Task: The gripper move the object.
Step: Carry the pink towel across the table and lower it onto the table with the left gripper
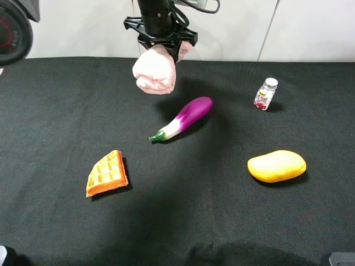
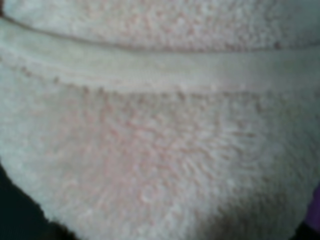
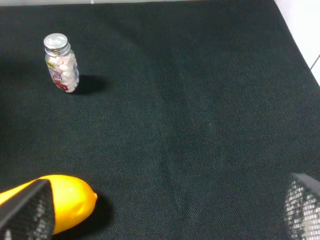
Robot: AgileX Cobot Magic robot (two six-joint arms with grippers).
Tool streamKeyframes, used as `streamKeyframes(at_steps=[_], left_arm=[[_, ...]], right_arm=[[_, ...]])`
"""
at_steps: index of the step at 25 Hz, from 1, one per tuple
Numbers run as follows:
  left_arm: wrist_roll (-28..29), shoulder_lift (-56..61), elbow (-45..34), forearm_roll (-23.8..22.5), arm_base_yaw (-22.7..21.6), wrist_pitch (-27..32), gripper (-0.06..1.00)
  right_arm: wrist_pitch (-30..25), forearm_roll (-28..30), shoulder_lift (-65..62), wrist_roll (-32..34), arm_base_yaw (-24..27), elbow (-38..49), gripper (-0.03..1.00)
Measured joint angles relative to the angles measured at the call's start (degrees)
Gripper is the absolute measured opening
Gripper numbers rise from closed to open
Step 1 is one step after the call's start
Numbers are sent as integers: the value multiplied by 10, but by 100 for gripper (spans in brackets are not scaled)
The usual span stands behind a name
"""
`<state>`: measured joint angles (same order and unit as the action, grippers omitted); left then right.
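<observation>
My right gripper hangs high over the near right part of the table, looking down. Its two fingers are spread far apart and hold nothing. The fingers have grey pads with a tiny net pattern. The table is covered in a black cloth with a fine weave. Near the front on the left lies a waffle. It is orange, shaped like a wedge, with square dents. On the right lies a mango, yellow, smooth and round like a fat egg; one end of it shows just beside my right gripper's left finger. Farther back, in the middle, lies an eggplant. It is shiny purple, goes white toward its green stem, and lies slanted. Behind the mango, well apart from it, a small bottle stands upright. It is see-through, with a silver cap and pink and white bits inside. Farthest back, my left arm comes straight down from above. My left gripper, black metal with spiky prongs, is closed around the towel and pinches its top. The towel is pale pink, soft and fuzzy, rolled into a puffy lump. It hangs above the cloth at the far side, behind the eggplant.
</observation>
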<state>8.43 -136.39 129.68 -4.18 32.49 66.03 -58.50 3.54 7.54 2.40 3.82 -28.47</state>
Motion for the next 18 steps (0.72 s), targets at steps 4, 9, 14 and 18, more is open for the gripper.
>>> streamKeyframes(at_steps=[4,9,14,18], left_arm=[[0,-13,2,0,0,-11,52],[0,-32,3,0,0,-24,52],[0,-43,5,0,0,-37,52],[0,-49,5,0,-4,-44,52]], right_arm=[[0,0,0,0,0,0,69],[0,0,0,0,0,0,69],[0,0,0,0,0,0,69],[0,0,0,0,0,0,69]])
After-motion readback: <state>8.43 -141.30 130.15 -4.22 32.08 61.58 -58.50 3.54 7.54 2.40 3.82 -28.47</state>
